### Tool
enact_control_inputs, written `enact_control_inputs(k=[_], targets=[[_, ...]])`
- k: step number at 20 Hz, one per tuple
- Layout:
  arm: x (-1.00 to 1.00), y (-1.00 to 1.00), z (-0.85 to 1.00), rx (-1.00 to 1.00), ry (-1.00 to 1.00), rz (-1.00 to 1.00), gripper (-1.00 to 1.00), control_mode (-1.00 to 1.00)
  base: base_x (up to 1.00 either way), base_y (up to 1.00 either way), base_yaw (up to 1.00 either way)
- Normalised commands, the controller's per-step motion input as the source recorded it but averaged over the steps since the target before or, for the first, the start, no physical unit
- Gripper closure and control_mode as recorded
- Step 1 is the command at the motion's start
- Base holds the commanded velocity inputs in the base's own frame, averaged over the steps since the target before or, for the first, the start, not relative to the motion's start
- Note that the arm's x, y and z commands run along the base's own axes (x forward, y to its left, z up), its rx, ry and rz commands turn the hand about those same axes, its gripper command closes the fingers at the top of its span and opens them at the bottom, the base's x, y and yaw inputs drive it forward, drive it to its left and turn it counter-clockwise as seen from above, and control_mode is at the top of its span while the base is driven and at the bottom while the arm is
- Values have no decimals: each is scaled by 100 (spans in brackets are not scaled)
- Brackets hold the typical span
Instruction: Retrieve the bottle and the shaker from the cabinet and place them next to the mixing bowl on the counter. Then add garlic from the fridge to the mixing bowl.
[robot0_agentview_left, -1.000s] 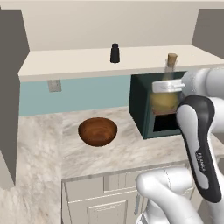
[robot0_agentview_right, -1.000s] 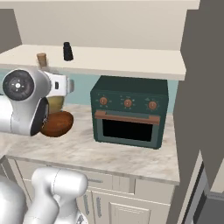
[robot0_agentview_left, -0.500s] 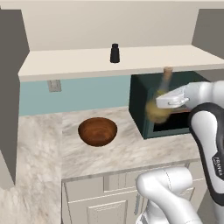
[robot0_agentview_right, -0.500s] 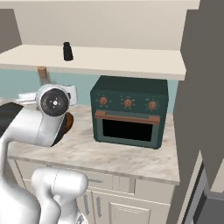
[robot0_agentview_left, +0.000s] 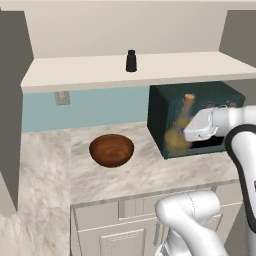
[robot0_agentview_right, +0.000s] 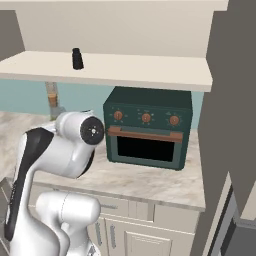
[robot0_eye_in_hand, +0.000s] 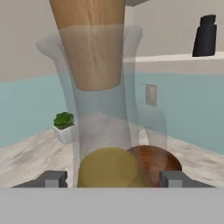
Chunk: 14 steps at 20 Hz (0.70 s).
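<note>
The white arm's 2-finger gripper (robot0_eye_in_hand: 111, 178) pinches a clear glass bottle (robot0_agentview_left: 181, 131) of amber liquid with a cork stopper, carrying it above the marble counter (robot0_agentview_left: 145, 172) toward the brown wooden mixing bowl (robot0_agentview_left: 111, 150) near its back edge, while the black shaker (robot0_agentview_left: 131, 61) waits on the cabinet shelf (robot0_agentview_left: 75, 72).

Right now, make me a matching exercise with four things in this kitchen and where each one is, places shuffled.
Things:
1. bottle
2. shaker
3. mixing bowl
4. toaster oven

Places:
A. on the cabinet shelf above the counter
B. on the counter under the shelf, door shut
C. between the fingers of the end effector, off the counter
D. on the counter, left of the oven in the left base view

Pairs: 1-C, 2-A, 3-D, 4-B
</note>
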Motion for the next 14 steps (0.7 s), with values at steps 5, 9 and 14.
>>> enact_control_inputs(k=[5, 9, 14], targets=[[0, 0, -61, 0, 0, 9, 100, -100, 0, 0, 0], [0, 0, -66, 0, 0, 6, 100, -100, 0, 0, 0], [5, 0, -57, 0, 0, 6, 100, -100, 0, 0, 0]])
